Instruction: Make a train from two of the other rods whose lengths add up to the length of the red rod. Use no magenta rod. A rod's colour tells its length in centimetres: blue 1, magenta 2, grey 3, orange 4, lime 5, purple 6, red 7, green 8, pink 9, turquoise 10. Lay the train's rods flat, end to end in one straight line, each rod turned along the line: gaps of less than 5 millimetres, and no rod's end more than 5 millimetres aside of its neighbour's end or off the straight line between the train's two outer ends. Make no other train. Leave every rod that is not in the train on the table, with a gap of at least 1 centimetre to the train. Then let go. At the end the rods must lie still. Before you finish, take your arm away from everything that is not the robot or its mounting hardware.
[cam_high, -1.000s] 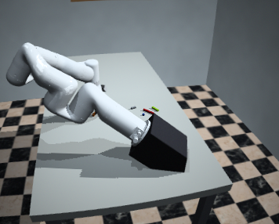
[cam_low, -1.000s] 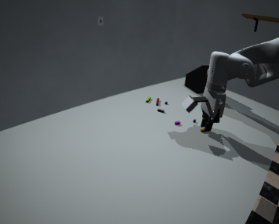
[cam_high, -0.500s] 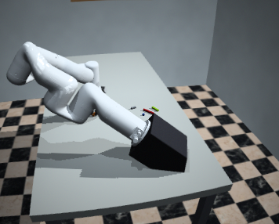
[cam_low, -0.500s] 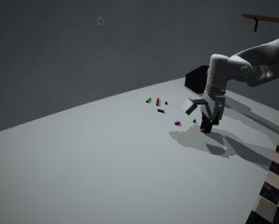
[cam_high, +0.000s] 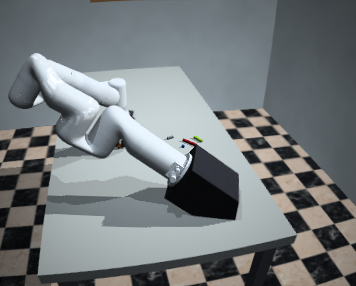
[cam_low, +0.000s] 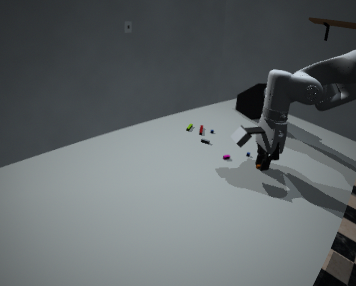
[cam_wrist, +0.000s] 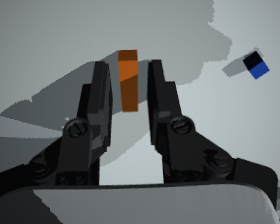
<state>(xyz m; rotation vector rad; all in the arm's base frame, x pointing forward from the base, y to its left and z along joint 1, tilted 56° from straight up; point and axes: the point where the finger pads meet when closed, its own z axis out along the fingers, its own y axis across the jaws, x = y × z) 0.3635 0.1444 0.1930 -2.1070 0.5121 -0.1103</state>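
The orange rod (cam_wrist: 130, 97) (cam_low: 258, 166) lies on the table between the fingers of my gripper (cam_wrist: 129, 79) (cam_low: 263, 161). The fingers stand partly open, with a gap on both sides of the rod in the wrist view. The red rod (cam_high: 189, 142) (cam_low: 201, 130) lies farther off, beside the lime rod (cam_high: 198, 138) (cam_low: 189, 127). The grey rod (cam_high: 170, 137) (cam_low: 205, 141) lies near them. One blue rod (cam_high: 182, 146) (cam_low: 212, 131) lies by the red rod. Another blue rod (cam_wrist: 259, 71) (cam_low: 248, 154) lies near my gripper. In the top view the arm hides most of the gripper.
A magenta rod (cam_low: 226, 157) lies on the table between my gripper and the grey rod. A large black block (cam_high: 215, 175) (cam_low: 251, 101) stands by the arm. The arm's shadow covers the table (cam_low: 125, 200) around the orange rod.
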